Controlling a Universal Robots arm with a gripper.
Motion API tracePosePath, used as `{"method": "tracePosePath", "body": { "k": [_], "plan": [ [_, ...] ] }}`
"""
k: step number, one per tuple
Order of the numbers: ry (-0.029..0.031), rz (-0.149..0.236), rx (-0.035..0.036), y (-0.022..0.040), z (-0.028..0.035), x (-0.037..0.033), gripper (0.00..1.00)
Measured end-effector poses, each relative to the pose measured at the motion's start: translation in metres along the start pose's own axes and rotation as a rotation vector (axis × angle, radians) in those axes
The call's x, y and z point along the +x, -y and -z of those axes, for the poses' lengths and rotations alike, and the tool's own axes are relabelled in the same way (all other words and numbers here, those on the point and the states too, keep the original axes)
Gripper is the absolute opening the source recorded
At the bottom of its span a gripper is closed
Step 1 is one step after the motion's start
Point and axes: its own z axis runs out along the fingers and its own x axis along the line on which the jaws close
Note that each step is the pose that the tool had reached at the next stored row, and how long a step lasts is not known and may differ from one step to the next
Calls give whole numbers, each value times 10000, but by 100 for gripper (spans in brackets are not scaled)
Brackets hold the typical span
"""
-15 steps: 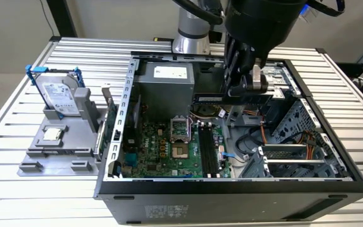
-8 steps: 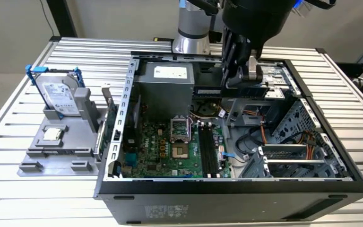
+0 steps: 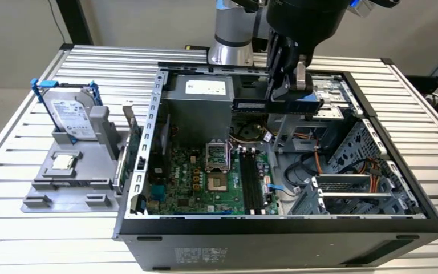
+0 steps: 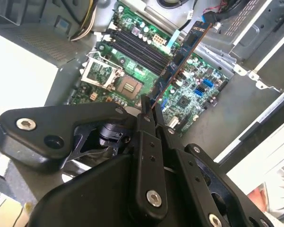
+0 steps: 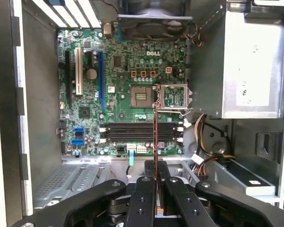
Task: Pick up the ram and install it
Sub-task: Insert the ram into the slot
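Note:
My gripper hangs above the open computer case, shut on the ram, a thin dark stick held level over the back half of the case. In the second wrist view the ram juts out from the gripper over the green motherboard. In the first wrist view the ram shows edge-on in the gripper, crossing above the long black memory slots. Those slots lie on the motherboard below and nearer the case's front; the ram is well clear of them.
A silver hard drive in a blue bracket stands on a grey holder at the exterior view's left, outside the case. Inside are the power supply, the open processor socket, orange cables and a metal drive cage.

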Motion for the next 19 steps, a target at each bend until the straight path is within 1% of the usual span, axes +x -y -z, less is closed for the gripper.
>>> {"method": "tracePosePath", "body": {
  "k": [7,14,19],
  "plan": [
    [0,-302,17,-2,-5,-53,0],
    [0,-509,29,-4,-13,-120,0],
    [-1,-571,33,-6,-19,-221,0]
  ]
}}
